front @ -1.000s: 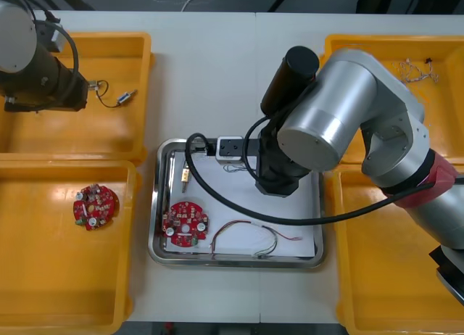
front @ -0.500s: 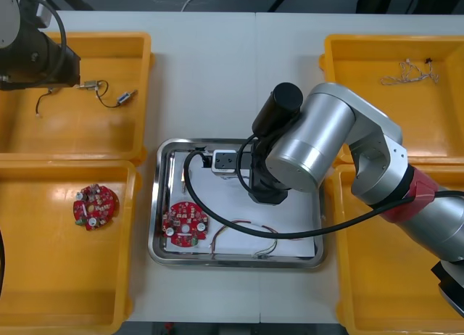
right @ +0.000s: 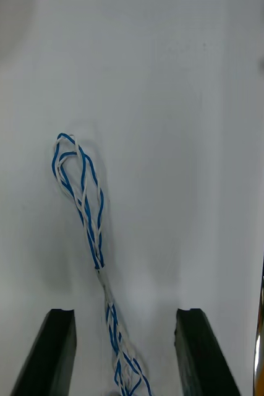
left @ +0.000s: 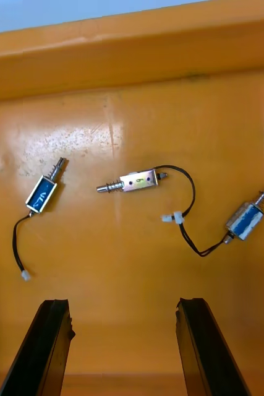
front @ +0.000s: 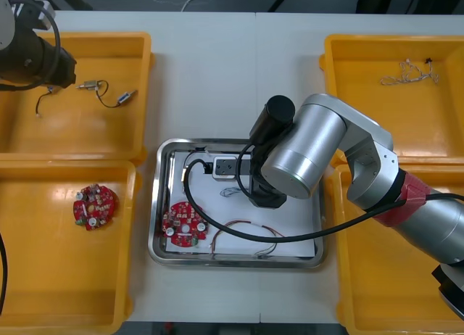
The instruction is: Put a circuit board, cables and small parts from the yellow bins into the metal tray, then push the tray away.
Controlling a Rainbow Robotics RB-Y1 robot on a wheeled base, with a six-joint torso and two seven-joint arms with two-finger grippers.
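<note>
Items in the shiny metal tray (front: 154, 204) include: round red circuit board (front: 184, 224) at seven o'clock, red-and-yellow cable (front: 243, 222), twisted blue-and-white cable (right: 88, 216), seemingly loose, inside our spread right gripper (right: 125, 312). Small metal parts (left: 135, 180) below our spread left gripper (left: 122, 303), plus pushing, remain.

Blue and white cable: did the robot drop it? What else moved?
It looks so: the right gripper, now open, came down over the metal tray, and the blue and white cable lies between its fingers. The left gripper pulled outward in the far left yellow bin, uncovering small metal parts. Circuit boards and red and yellow cable stayed.
</note>
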